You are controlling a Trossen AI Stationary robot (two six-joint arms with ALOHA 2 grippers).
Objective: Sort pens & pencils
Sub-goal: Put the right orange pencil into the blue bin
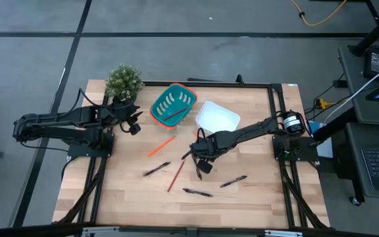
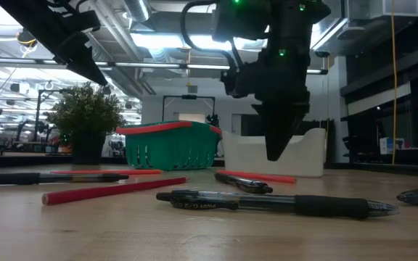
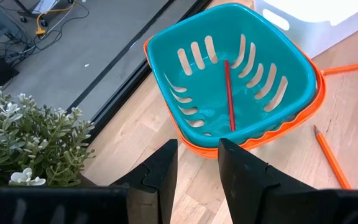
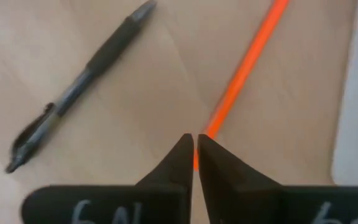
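My right gripper [image 4: 195,140] hangs shut near the table's middle [image 1: 200,158], pointing down over one end of an orange pencil [image 4: 247,62] that lies flat beside the white bin. A black pen [image 4: 73,93] lies close by. My left gripper [image 3: 197,163] is open and empty, just off the teal basket [image 3: 241,68], which holds one red pencil [image 3: 229,93]. More pens [image 1: 156,169] [image 1: 197,192] [image 1: 233,181] and pencils [image 1: 161,147] [image 1: 176,174] lie loose on the wood. My right gripper's shut fingertips [image 4: 182,149] stand from above over the orange pencil's end [image 4: 211,127], and orange shows through the slit between them. I cannot tell whether they touch it. The pencil lies flat on the table [image 2: 260,176].
A potted plant [image 1: 124,80] stands at the far left corner, right beside my left gripper. The white bin [image 1: 217,117] sits to the right of the basket [image 1: 173,105]. The near half of the table [image 1: 255,197] carries only scattered pens and pencils.
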